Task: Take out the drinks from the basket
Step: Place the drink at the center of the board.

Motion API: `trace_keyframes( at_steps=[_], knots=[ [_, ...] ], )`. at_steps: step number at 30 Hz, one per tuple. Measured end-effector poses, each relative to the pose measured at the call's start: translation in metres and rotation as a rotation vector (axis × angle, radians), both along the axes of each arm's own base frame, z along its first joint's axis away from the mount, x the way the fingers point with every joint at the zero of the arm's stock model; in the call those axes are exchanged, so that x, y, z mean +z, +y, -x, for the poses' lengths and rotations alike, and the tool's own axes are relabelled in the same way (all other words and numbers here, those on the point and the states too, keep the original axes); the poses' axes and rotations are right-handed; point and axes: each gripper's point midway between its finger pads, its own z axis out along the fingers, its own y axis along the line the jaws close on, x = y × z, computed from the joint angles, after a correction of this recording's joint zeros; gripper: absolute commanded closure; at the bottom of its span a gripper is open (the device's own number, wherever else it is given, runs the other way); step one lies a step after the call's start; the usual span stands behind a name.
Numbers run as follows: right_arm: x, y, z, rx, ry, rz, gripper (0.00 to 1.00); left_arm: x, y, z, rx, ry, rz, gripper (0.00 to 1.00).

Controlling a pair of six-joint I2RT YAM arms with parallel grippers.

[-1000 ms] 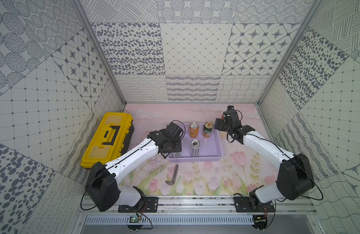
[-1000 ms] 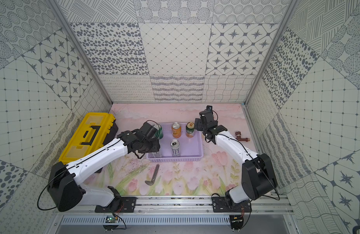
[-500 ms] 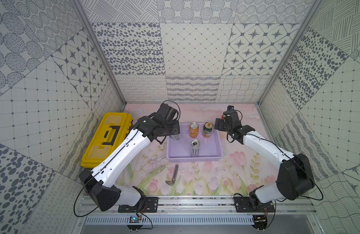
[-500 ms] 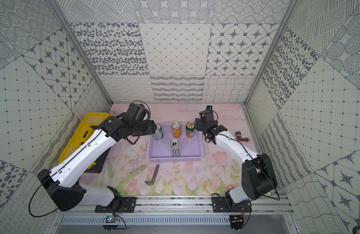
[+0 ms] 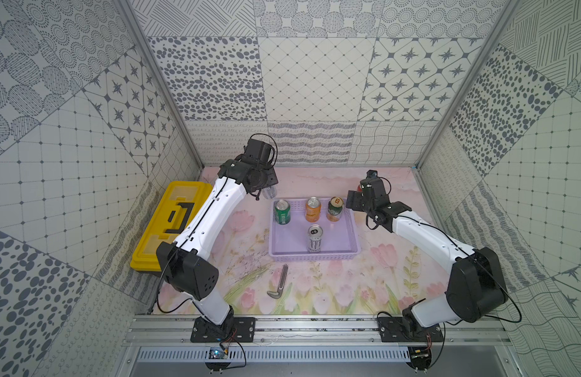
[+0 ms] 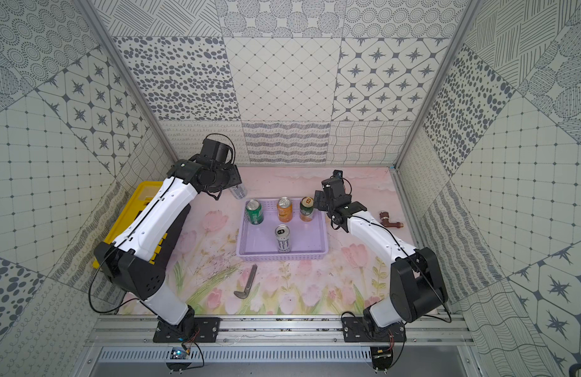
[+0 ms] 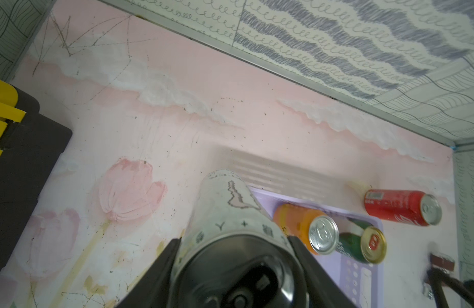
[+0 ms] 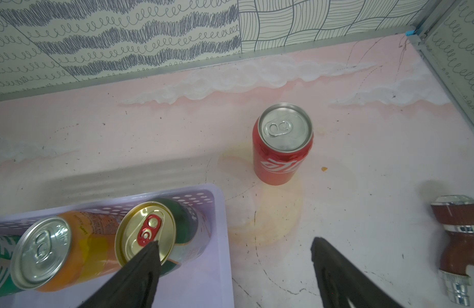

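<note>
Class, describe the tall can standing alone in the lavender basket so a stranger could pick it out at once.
Find the lavender basket in the middle of the scene. Along its far wall stand a green can, an orange can and a dark green gold-topped can; the silver-white can stands alone in the near half. It is the tallest of the four and the only one with black markings.

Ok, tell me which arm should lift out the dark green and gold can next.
Right. The right claw is open and empty beside the dark green and gold can in the basket. The left claw is clamped on a silver-white can outside it.
</note>
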Motion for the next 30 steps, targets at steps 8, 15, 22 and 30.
trace_keyframes(
  at_steps=[8,15,22,30],
  knots=[
    [-0.001,-0.002,-0.001,-0.006,-0.003,-0.001,0.08,-0.066,0.019,-0.047,0.079,0.098,-0.002,0.54],
    [-0.002,-0.003,-0.001,-0.006,-0.003,-0.002,0.08,-0.108,0.025,-0.078,0.11,0.146,0.004,0.54],
    [0.005,-0.003,0.0,-0.005,-0.018,-0.01,0.08,-0.13,0.021,-0.093,0.111,0.167,0.018,0.51],
    [0.007,-0.001,0.001,0.002,-0.022,-0.02,0.06,-0.131,0.019,-0.101,0.112,0.154,0.024,0.25]
  ],
)
